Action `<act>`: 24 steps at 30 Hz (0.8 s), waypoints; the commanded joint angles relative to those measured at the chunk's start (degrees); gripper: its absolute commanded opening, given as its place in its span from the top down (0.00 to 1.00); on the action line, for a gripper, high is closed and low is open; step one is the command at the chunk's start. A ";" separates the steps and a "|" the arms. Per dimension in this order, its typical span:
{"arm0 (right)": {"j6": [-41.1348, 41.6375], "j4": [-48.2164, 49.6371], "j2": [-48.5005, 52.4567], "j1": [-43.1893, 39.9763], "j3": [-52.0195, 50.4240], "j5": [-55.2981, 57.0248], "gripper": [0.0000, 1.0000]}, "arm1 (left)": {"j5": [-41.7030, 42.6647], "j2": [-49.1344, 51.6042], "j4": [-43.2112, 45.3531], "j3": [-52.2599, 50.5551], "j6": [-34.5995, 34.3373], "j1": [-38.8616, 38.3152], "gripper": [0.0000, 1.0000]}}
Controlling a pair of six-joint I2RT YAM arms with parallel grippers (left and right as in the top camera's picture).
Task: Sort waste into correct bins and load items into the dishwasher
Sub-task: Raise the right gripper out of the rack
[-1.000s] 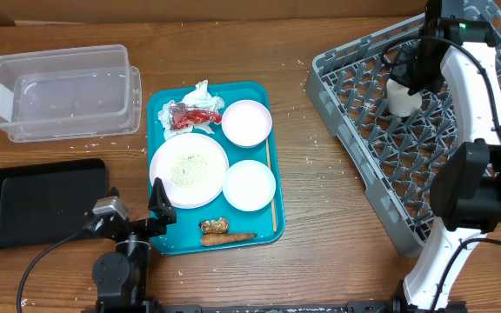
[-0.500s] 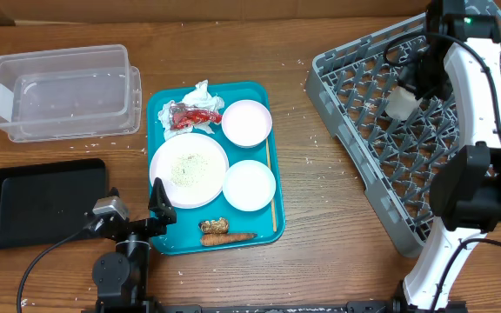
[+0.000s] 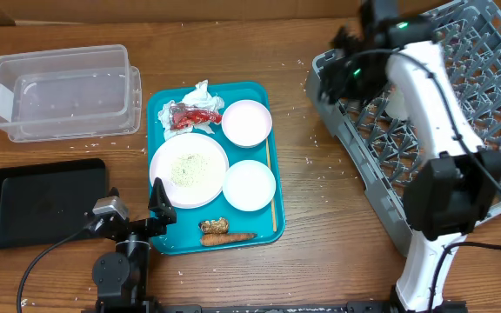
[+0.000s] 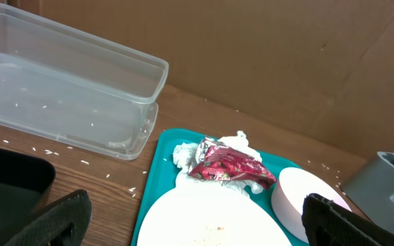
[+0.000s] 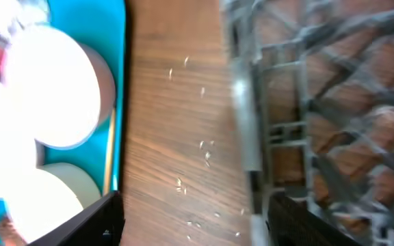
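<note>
- The right hand (image 5: 195, 213) is held with its fingers apart and empty, over the edge of the dish rack (image 3: 494, 130) nearest the teal tray (image 3: 159, 104).
- A small cup (image 3: 394, 105) is seen inside the rack.
- The left hand (image 4: 197, 212) is spread wide, empty, beside the tray, where the red wrapper (image 4: 228, 164) is lying.

Lighting is bright, even and overhead; shadows are short and soft. The right wrist view is motion-blurred, and the white bowl (image 5: 53, 89) is overexposed. The left wrist view is sharp.
</note>
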 commanded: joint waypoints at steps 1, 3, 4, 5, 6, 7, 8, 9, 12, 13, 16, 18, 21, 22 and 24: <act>-0.20 2.69 -1.36 1.79 -5.16 7.04 0.31 | 0.50 -0.55 0.15 -0.24 -0.81 -0.04 0.00; 0.76 4.59 -1.36 2.78 -7.65 10.75 0.31 | 0.48 -0.55 0.15 -0.24 -0.81 -0.04 0.00; 0.74 5.18 -1.36 3.08 -8.48 11.87 0.31 | 0.48 -0.55 0.15 -0.24 -0.81 -0.04 0.00; 0.76 5.70 -1.36 3.48 -9.31 13.40 0.31 | 0.48 -0.55 0.15 -0.24 -0.81 -0.04 0.00; 0.74 5.92 -1.33 3.61 -9.57 14.03 0.32 | 0.48 -0.57 0.15 -0.24 -0.81 -0.04 0.00; 0.72 6.01 -1.33 3.67 -9.62 14.45 0.32 | 0.48 -0.55 0.15 -0.24 -0.81 -0.04 0.00; 0.74 6.12 -1.33 3.67 -9.62 14.78 0.32 | 0.50 -0.55 0.15 -0.24 -0.81 -0.04 0.00; 0.74 6.27 -1.33 3.65 -9.62 14.84 0.32 | 0.48 -0.55 0.15 -0.24 -0.81 -0.04 0.00; 1.01 7.26 -1.33 3.65 -9.77 14.88 0.34 | 0.48 -0.55 0.15 -0.24 -0.81 -0.04 0.00; 1.77 7.78 -1.33 3.65 -9.79 14.88 0.38 | 0.50 -0.55 0.15 -0.24 -0.81 -0.04 0.00; 3.39 9.42 -1.31 3.65 -9.81 14.73 0.71 | 0.48 -0.55 0.15 -0.24 -0.81 -0.04 0.00; 4.07 10.58 -1.31 3.67 -9.86 14.75 0.81 | 0.50 -0.55 0.15 -0.24 -0.81 -0.04 0.00; 5.66 12.41 -1.31 3.65 -9.86 14.75 0.87 | 0.48 -0.55 0.15 -0.24 -0.81 -0.04 0.00; 6.78 13.68 -1.31 3.65 -9.86 14.75 0.88 | 0.48 -0.55 0.15 -0.24 -0.81 -0.04 0.00; 8.20 15.26 -1.31 3.65 -9.86 14.75 0.88 | 0.48 -0.55 0.15 -0.24 -0.81 -0.04 0.00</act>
